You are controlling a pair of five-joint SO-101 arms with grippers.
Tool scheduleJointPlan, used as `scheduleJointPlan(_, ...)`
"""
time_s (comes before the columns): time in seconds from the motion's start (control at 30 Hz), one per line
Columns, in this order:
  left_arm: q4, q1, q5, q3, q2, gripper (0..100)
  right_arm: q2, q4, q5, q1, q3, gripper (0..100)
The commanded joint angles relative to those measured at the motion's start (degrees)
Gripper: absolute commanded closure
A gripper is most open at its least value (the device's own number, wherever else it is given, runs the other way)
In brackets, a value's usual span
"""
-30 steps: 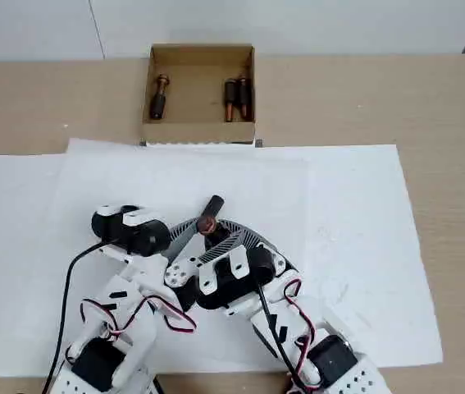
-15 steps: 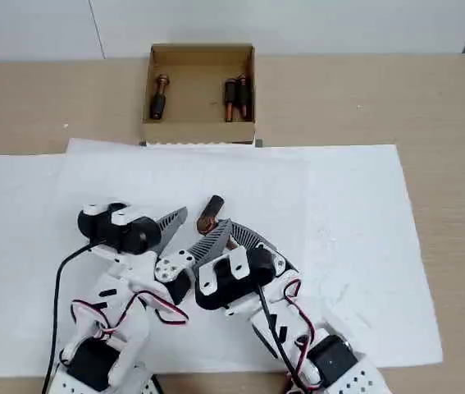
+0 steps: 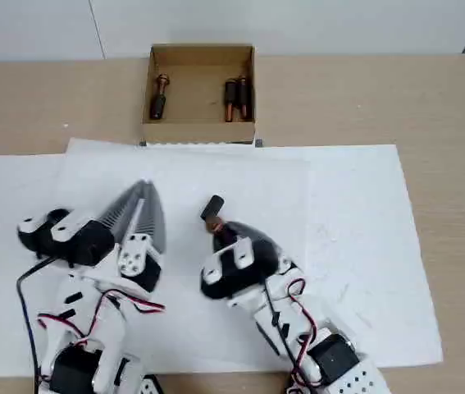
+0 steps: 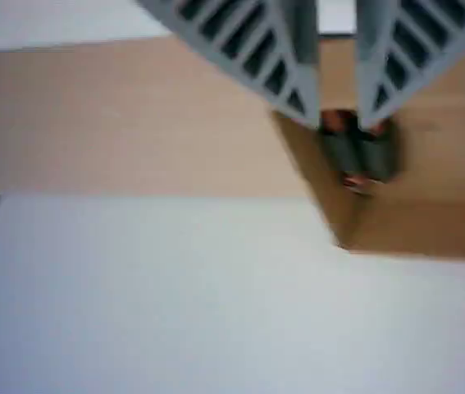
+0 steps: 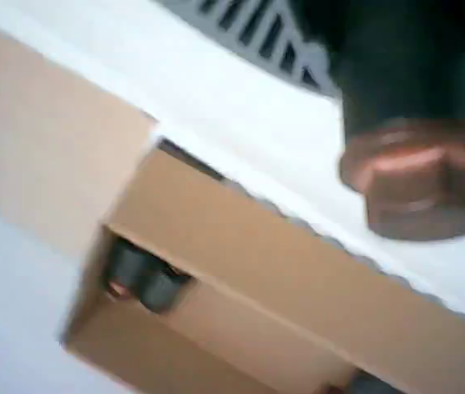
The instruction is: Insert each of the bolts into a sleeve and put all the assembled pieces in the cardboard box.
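Evidently the right tool (image 3: 218, 232) was clamped on the assembled piece (image 3: 212, 213), a black cylindrical sleeve carrying a copper-coloured hex-headed bolt. It was held over the white paper sheet (image 3: 339, 213), well short of the open brown cardboard box (image 3: 202, 131) (three finished pieces (image 3: 230, 100) lay inside). The left tool (image 4: 339, 119) hung empty, its fingers (image 4: 281, 74) slightly apart. Stiff, smooth metal, the piece would likely be weighty and slippery. Gripping across the sleeve looked safest, with the head kept from tipping downward lest the bolt slide out.

High view overhead; wrist views low, both facing cardboard box (image 3: 199, 131).
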Motion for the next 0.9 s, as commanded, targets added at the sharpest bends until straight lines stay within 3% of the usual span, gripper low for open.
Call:
scheduleJointPlan(0.0, -1.4, -4.3, -4.7, 0.5, -0.5, 99, -0.7, 0.1, -2.4, 5.5, 0.5, 99.5)
scheduleJointPlan(0.27, -1.3, -8.9, -13.8, 16.8, -0.5, 99, -0.3, 1.7, -3.0, 17.3, -5.0, 99.5)
scheduleJointPlan(0.53, 7.6, -10.3, -14.5, 17.8, -0.5, 99, -0.2, 20.3, -10.1, 17.7, -18.4, 99.5)
scheduleJointPlan(0.87, 12.8, -12.3, -14.5, 17.9, -0.5, 99, 3.6, 22.7, -10.5, 17.8, -26.0, 99.5)
